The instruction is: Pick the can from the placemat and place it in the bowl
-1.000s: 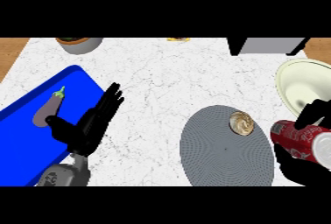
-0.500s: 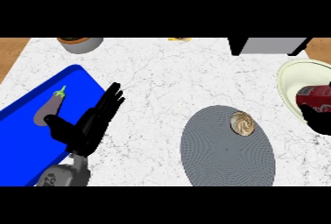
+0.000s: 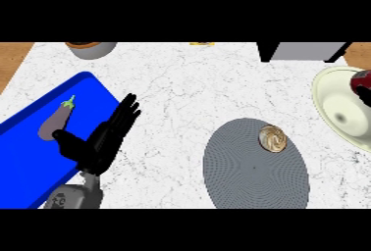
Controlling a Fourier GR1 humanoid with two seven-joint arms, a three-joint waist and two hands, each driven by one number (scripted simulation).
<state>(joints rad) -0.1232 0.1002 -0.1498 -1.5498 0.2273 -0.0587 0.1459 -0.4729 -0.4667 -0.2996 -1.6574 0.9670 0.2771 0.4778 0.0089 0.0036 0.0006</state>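
Note:
The red can (image 3: 361, 81) shows only as a sliver at the right edge, above the far rim of the cream bowl (image 3: 339, 105). My right hand (image 3: 366, 97) curls round it, mostly cut off by the view's edge. The round grey placemat (image 3: 250, 171) lies left of the bowl with a small swirled round item (image 3: 272, 138) on its upper right part. My left hand (image 3: 101, 139) hovers open at lower left, fingers straight, over the blue board's right edge.
A blue board (image 3: 36, 147) at the left carries a purple eggplant (image 3: 56, 122). A grey pot (image 3: 91, 48) stands at the back left, a grey box (image 3: 301, 50) at the back right. Wooden edges show at both top corners.
My right hand has carried the can from beside the placemat up and to the right, over the bowl, nearly out of view. The left hand has not moved.

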